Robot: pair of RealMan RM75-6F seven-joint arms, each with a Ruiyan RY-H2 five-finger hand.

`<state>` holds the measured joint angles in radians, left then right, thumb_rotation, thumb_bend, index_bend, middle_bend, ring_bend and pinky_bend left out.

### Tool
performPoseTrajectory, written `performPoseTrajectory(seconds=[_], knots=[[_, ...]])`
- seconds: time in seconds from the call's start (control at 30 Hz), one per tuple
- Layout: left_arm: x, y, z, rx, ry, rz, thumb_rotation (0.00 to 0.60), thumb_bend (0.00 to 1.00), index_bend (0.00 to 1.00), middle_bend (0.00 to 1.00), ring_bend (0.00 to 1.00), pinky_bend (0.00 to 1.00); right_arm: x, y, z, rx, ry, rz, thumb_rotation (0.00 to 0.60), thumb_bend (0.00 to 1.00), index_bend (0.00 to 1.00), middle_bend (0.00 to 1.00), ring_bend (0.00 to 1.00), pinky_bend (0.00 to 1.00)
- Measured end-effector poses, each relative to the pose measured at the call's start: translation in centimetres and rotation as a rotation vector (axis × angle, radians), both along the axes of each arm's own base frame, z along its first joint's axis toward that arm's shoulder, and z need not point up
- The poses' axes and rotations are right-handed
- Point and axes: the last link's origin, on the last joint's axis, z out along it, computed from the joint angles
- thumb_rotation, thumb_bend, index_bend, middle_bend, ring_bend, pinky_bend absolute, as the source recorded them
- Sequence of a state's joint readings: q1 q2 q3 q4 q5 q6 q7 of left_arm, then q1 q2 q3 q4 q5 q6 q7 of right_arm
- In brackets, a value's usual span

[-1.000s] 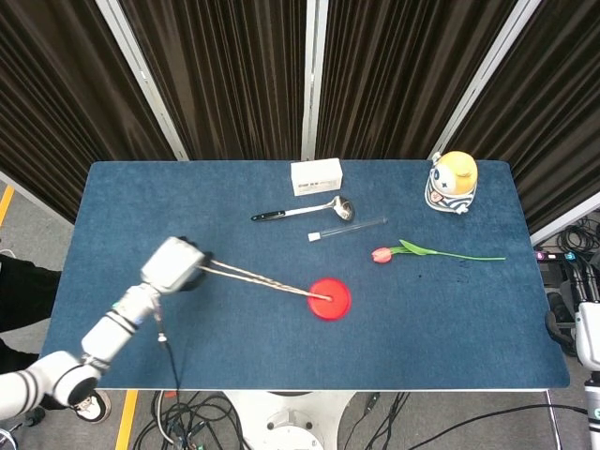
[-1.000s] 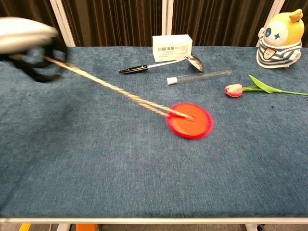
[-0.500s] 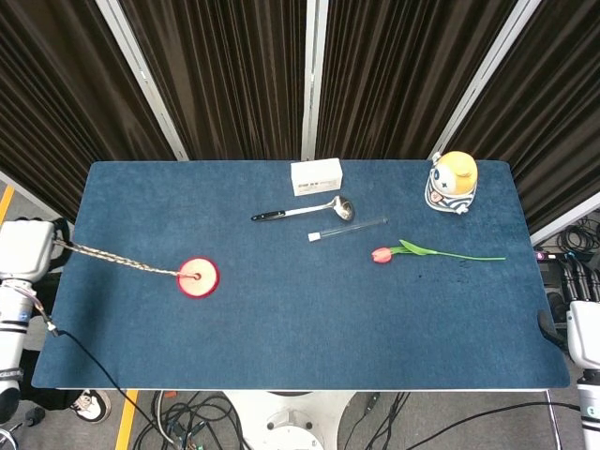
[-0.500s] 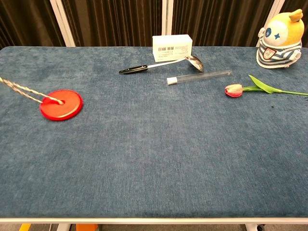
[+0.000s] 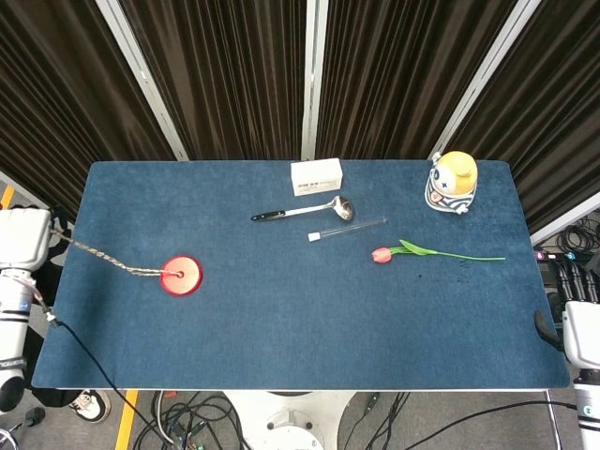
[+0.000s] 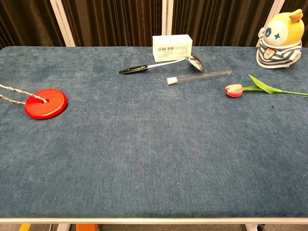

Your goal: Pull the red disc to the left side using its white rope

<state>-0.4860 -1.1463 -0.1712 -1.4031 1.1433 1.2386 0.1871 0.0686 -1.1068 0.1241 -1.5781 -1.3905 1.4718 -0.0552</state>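
The red disc (image 5: 181,276) lies flat near the table's left edge, also seen in the chest view (image 6: 45,103). Its white rope (image 5: 105,256) runs leftward from the disc's centre, slightly slack, over the table edge to my left hand (image 5: 26,238). That hand hangs just off the left edge and grips the rope's end; its fingers are mostly hidden. The chest view shows only the rope (image 6: 11,92) leaving the frame. My right hand (image 5: 570,317) is beyond the table's right front corner, far from the disc, holding nothing, with its fingers apart.
A white box (image 5: 316,175), a ladle (image 5: 305,210) and a clear tube (image 5: 347,228) lie at the back middle. A tulip (image 5: 431,251) and a yellow toy (image 5: 453,182) sit on the right. Cables hang below the front edge.
The disc slid from the table's middle to near the left edge. My left hand moved left off the table with the rope. The rope has gone slightly slack.
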Motion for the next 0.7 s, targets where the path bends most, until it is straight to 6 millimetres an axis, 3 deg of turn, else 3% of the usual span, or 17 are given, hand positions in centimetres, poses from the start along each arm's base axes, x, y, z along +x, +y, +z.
performPoseTrajectory(seconds=[0.1,0.23,0.33,0.4,0.47,0.53,0.63,0.7], knots=[[1.5,0.2,-1.3,-0.029,-0.037,-0.040,0.600,0.38,0.82,0.87,0.59,0.53,-0.1,0.0,0.0,0.000,-0.002,-0.002,0.600,0.31,0.00,0.00,0.00,0.00],[5.1,0.8,-4.6,-0.126,-0.124,-0.135,0.600,0.38,0.82,0.87,0.58,0.54,-0.2,0.0,-0.1,0.004,-0.003,-0.006,0.600,0.31,0.00,0.00,0.00,0.00],[6.3,1.1,-6.6,-0.198,-0.147,-0.156,0.600,0.38,0.77,0.83,0.54,0.53,-0.3,0.0,-0.1,0.002,-0.006,-0.008,0.600,0.31,0.00,0.00,0.00,0.00],[6.5,1.3,-7.6,-0.241,-0.152,-0.153,0.600,0.31,0.61,0.70,0.42,0.51,-0.4,0.1,0.0,-0.001,-0.007,-0.010,0.600,0.31,0.00,0.00,0.00,0.00],[6.6,1.3,-8.6,-0.303,-0.156,-0.143,0.600,0.21,0.34,0.48,0.24,0.44,-0.5,0.1,0.1,-0.004,-0.007,-0.014,0.600,0.31,0.00,0.00,0.00,0.00],[6.5,1.2,-9.4,-0.373,-0.157,-0.126,0.600,0.17,0.17,0.32,0.12,0.37,-0.7,0.2,0.2,-0.007,-0.008,-0.020,0.600,0.31,0.00,0.00,0.00,0.00],[6.0,0.9,-10.1,-0.457,-0.144,-0.097,0.600,0.14,0.05,0.08,0.02,0.25,-0.9,0.1,0.2,-0.005,-0.010,-0.027,0.600,0.31,0.00,0.00,0.00,0.00],[5.6,0.7,-10.2,-0.500,-0.129,-0.073,0.600,0.12,0.03,0.01,0.00,0.19,-1.0,0.1,0.0,-0.001,-0.013,-0.027,0.600,0.31,0.00,0.00,0.00,0.00]])
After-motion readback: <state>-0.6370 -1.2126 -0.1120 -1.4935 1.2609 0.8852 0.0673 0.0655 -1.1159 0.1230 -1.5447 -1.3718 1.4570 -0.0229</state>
